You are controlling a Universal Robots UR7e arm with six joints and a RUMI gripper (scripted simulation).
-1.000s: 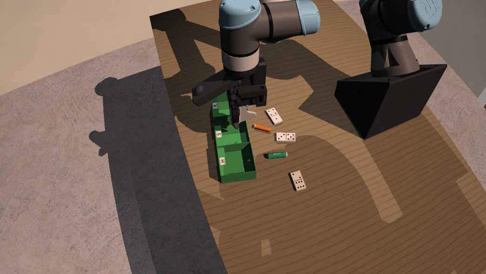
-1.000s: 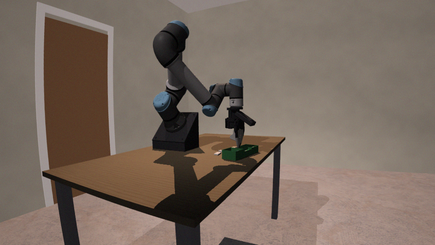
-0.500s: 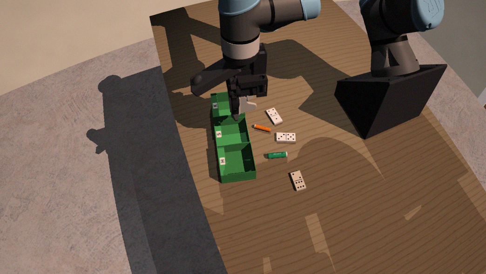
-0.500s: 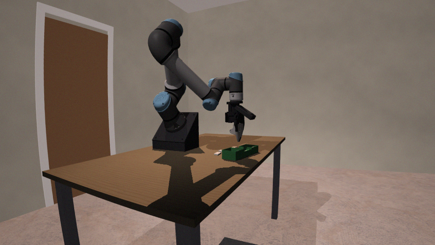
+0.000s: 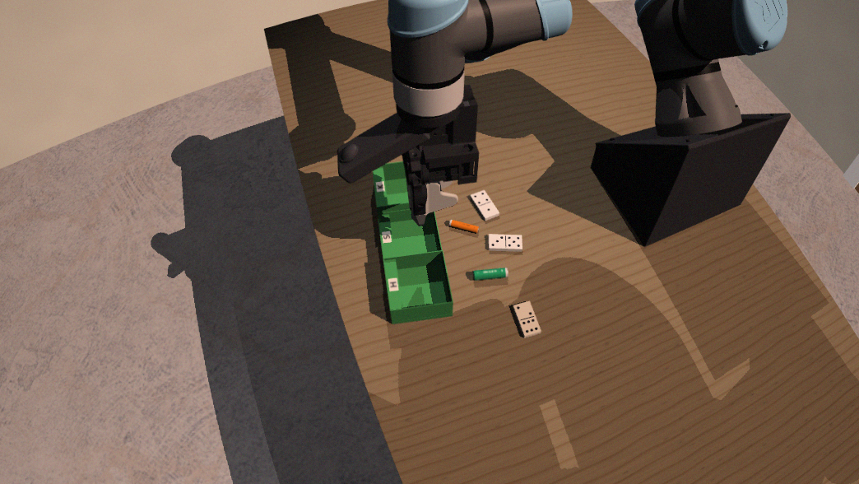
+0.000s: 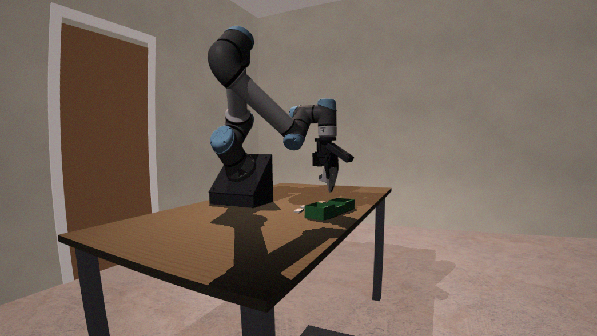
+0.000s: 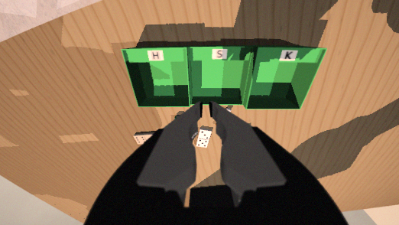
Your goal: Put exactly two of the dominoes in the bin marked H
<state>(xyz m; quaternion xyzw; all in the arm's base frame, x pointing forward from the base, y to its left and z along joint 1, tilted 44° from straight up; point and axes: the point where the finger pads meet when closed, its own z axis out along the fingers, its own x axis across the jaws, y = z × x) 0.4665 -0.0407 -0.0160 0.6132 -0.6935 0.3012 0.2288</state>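
Wood-grained tabletop [image 5: 649, 421] [image 6: 167, 234] [image 7: 76, 153], crossed by broad arm shadows. Three white dominoes lay flat on it, outside the upright green bins. In the top view, the upper domino [image 5: 484, 205] had its long axis from 11 to 5 o'clock, its four-dot half toward 11. The middle domino [image 5: 504, 243] [image 7: 204, 138] ran from 9 to 3. The lower domino [image 5: 526, 318] [image 7: 142, 138] ran from 11 to 5, its six-dot half toward 5 and its two-dot half toward 11. An orange stick [image 5: 464, 226] and a green tube [image 5: 490, 274] [image 7: 179, 115] lay at the 3 o'clock side of the bins. Bin H [image 5: 420, 312] [image 7: 164, 70] formed the 6 o'clock end of the row, bin S [image 5: 415, 243] [image 7: 212, 73] the middle, and bin K [image 5: 390, 183] [image 7: 271, 66] the 12 o'clock end.

The gripper [image 5: 420, 221] [image 6: 330, 191] [image 7: 205, 102] hung above, nearly closed, a narrow gap between its tips and nothing held.

Obscured parts: the gripper covered part of bin K from the top; in the wrist view its fingers cut off the lower domino and hid the upper one. In the exterior view, the domino dots and bin letters were illegible.

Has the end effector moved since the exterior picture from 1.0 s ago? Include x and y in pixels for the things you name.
Yes: upward. Against the green bins [image 5: 420, 314] [image 6: 314, 212] [image 7: 189, 76] in the exterior view, the end effector [image 5: 421, 218] [image 6: 331, 190] [image 7: 205, 102] now stands higher, its tips clear above the rim.
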